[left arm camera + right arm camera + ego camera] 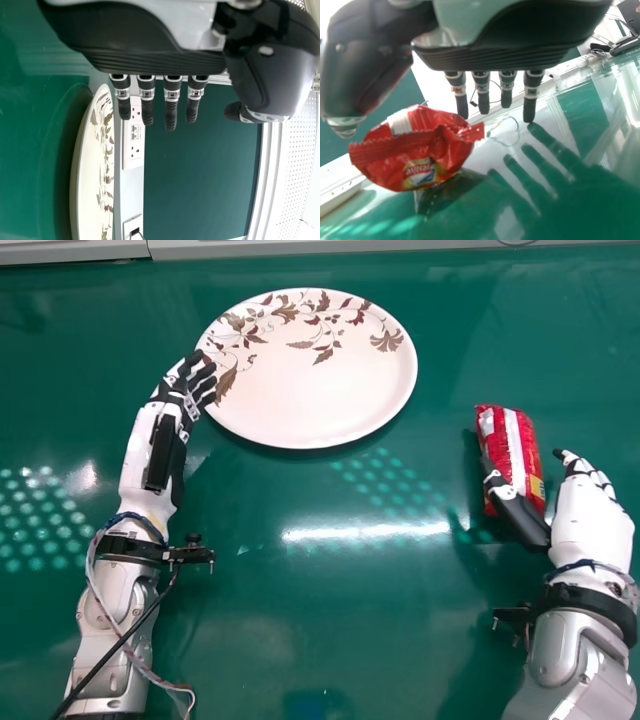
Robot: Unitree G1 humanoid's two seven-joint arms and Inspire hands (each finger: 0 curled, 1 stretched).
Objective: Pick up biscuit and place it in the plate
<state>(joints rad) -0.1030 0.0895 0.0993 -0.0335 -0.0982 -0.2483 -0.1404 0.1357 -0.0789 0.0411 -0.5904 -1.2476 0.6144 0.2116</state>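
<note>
Glossy green tabletop (290, 660) lay under bright glare, white socket panel (133, 145) was fixed beyond it, dark green board (200, 165) stood behind, perforated white panel (299, 165) rose alongside.

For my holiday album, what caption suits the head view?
A robot's open right hand at a red biscuit packet, its left hand near a leaf-patterned plate.

The left robot hand (174, 393) has its fingers (171, 111) straight, with small gaps between them, and its thumb (270, 85) stands apart from these. The cream plate (89, 175), which has a pattern of leaves, is on the green table (30, 150). Behind it are a white socket panel (133, 154) and a dark green panel (200, 170).
</note>
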